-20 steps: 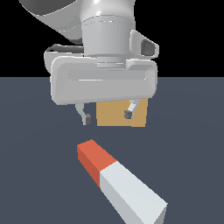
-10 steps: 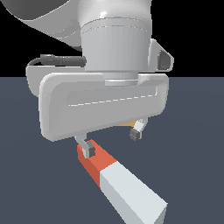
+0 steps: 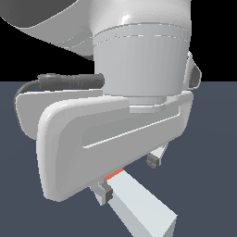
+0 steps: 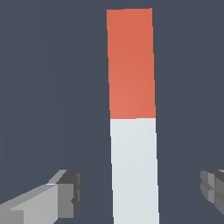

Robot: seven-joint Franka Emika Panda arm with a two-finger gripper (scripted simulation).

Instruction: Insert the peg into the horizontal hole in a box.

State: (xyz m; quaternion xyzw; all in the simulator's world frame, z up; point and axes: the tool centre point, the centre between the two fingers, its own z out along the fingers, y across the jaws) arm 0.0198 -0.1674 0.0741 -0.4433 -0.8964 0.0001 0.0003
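Below your wide-open, empty gripper (image 4: 140, 192) lies the peg (image 4: 132, 131), mid-bench; it looks hard and light, so pinch its white part.

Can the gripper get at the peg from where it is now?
Probably yes. The gripper is open with a finger on each side of the peg's pale section, gaps both sides, and nothing lies between them.

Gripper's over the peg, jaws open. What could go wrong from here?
1. The gripper straddles the pale section of the peg, not the red part; a grip far from the peg's middle may let it tilt when lifted.
2. One fingertip sits closer to the peg than the other, so closing may nudge it sideways.
3. The arm blocks the exterior view; no box is visible.
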